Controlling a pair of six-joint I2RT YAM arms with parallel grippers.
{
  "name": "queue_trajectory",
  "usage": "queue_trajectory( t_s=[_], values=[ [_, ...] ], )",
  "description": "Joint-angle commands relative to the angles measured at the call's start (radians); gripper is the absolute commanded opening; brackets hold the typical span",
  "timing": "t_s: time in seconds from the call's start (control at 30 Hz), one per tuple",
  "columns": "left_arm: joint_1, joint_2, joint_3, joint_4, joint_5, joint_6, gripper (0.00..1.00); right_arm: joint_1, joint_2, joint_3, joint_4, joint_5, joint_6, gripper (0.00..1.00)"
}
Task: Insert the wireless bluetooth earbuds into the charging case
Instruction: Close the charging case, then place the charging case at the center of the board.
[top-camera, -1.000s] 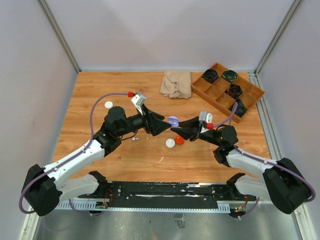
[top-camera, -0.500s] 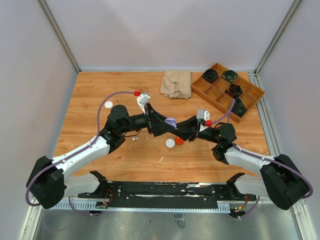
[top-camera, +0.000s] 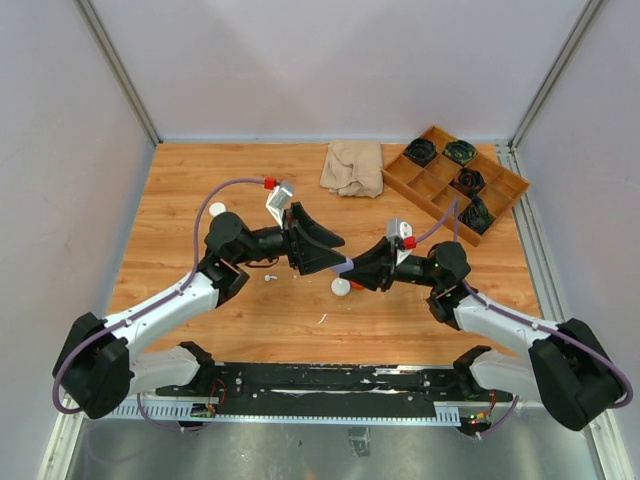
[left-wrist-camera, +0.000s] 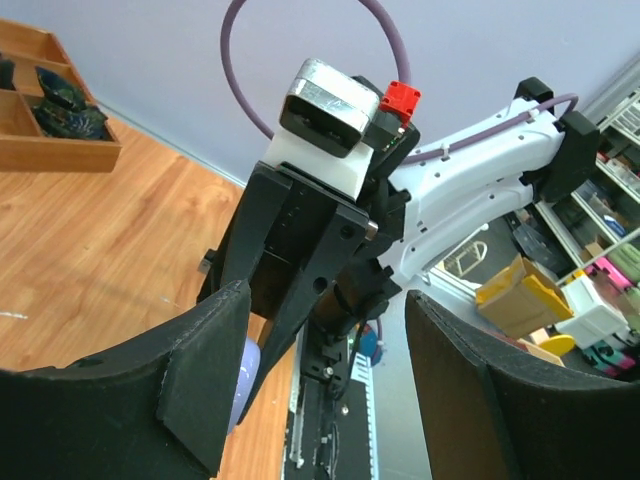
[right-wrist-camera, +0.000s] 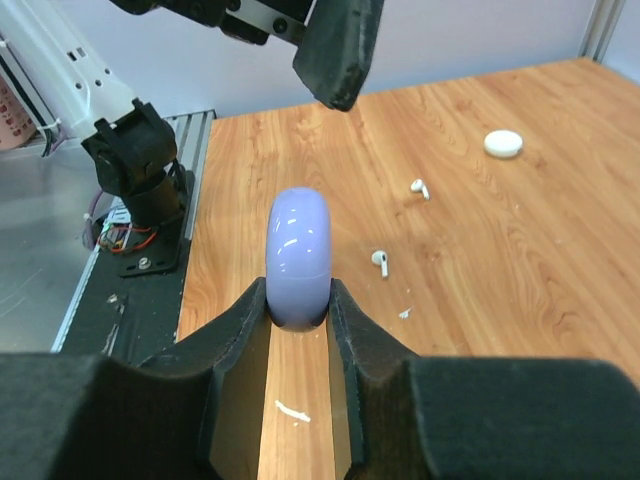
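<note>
right gripper (right-wrist-camera: 298, 300) – pinching the pale purple rounded plastic charging case (right-wrist-camera: 298, 255) edge-up above the wooden table (right-wrist-camera: 500, 250) | left gripper (left-wrist-camera: 325, 330) – fingers spread, just beside the case | small white stemmed earbuds (right-wrist-camera: 379, 262) lying loose on the wood, apart from the case | likely lid-opening next: hold the right pinch steady, bring the left fingers squarely onto the lid seam

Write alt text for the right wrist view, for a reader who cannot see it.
The right fingers pinch a pale purple case on edge over the wooden table. Two white earbuds lie on the wood beyond it, a white round case farther right, and a black left-arm finger hangs in at the top.
</note>
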Motion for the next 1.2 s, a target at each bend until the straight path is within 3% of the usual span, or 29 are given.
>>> queue_trajectory(
  t_s=[0.0,0.2,0.4,0.67,0.93,1.17],
  values=[
    [0.015,-0.029,-0.012,-0.004,0.013,0.02,0.68,-0.017,-0.073,0.048,-0.227,0.024,-0.081,0.01],
    [0.049,-0.103,0.015,-0.412,-0.329,0.209,0.73,-0.032,-0.16,0.137,-0.752,0.286,-0.188,0.01],
    [0.067,-0.151,0.026,-0.677,-0.735,0.28,0.81,-0.07,-0.165,0.18,-1.053,0.444,-0.18,0.01],
    [0.106,-0.181,-0.014,-0.839,-0.962,0.233,0.93,-0.195,-0.023,0.201,-1.146,0.414,-0.095,0.01],
    [0.165,-0.197,-0.098,-0.812,-1.034,0.196,0.97,-0.281,0.206,0.27,-1.146,0.296,-0.073,0.02],
    [0.187,-0.198,-0.104,-0.819,-1.066,0.188,0.99,-0.283,0.361,0.308,-1.12,0.201,-0.056,0.1]
  ],
)
